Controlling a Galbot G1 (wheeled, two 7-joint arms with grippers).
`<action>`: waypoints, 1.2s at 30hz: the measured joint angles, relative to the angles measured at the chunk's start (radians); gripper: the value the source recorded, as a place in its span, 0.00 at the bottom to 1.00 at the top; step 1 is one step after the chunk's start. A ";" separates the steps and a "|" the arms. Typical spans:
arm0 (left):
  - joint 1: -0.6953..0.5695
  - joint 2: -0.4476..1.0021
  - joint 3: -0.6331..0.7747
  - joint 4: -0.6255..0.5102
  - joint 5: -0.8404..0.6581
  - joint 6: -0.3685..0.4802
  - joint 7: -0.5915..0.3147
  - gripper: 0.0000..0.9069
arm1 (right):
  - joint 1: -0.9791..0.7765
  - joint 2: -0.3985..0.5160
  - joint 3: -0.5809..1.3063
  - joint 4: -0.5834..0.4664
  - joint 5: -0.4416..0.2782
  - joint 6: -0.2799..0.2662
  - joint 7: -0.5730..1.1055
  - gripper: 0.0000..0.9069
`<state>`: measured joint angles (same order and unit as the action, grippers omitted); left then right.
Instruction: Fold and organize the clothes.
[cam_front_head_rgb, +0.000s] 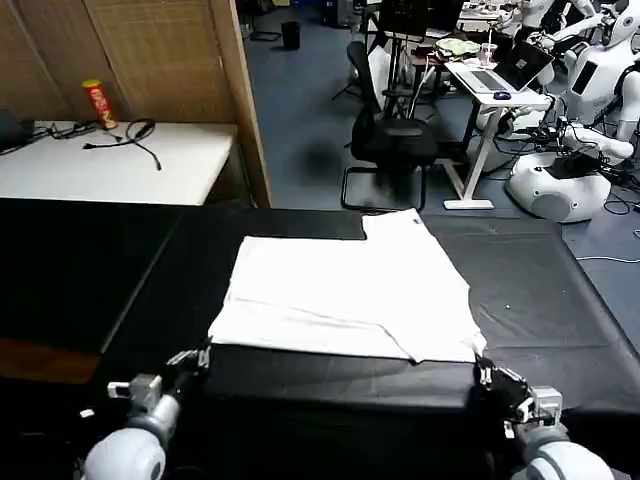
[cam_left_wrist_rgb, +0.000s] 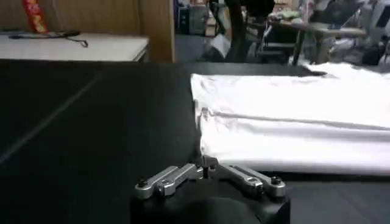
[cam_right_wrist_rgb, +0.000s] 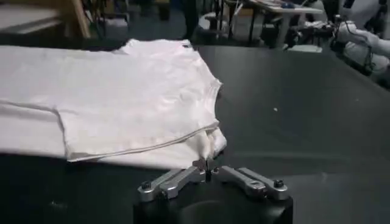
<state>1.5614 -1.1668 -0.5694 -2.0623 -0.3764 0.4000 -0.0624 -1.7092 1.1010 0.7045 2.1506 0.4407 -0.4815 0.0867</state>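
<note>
The clothes are one white T-shirt (cam_front_head_rgb: 340, 290) lying flat on the black table (cam_front_head_rgb: 540, 300), with its near part folded over into a long band. My left gripper (cam_front_head_rgb: 203, 355) sits at the shirt's near left corner. In the left wrist view the left gripper (cam_left_wrist_rgb: 205, 165) is shut, its tips against the hem of the shirt (cam_left_wrist_rgb: 292, 122). My right gripper (cam_front_head_rgb: 483, 372) is at the near right corner. In the right wrist view the right gripper (cam_right_wrist_rgb: 206, 165) is shut, with a tongue of the shirt (cam_right_wrist_rgb: 122, 97) drawn into its tips.
A white side table (cam_front_head_rgb: 110, 165) with a red can (cam_front_head_rgb: 98, 103) and cables stands at the back left beside a wooden partition (cam_front_head_rgb: 240, 100). Behind the black table are an office chair (cam_front_head_rgb: 390, 150), a laptop desk (cam_front_head_rgb: 495, 85) and white robots (cam_front_head_rgb: 560, 185).
</note>
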 joint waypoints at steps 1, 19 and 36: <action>0.019 0.001 -0.006 -0.014 0.007 0.000 0.001 0.00 | -0.012 0.001 0.001 0.010 -0.004 -0.003 0.000 0.03; 0.251 -0.007 -0.102 -0.154 0.021 0.065 -0.022 0.97 | -0.149 0.019 0.026 0.175 -0.015 -0.149 0.054 0.97; 0.082 0.035 -0.129 -0.175 -0.134 0.092 -0.057 0.97 | 0.360 -0.087 -0.029 -0.032 0.120 -0.041 0.014 0.97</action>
<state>1.6434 -1.1314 -0.6981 -2.2376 -0.5106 0.4925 -0.1193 -1.3490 1.0136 0.6752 2.1182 0.5610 -0.5226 0.1002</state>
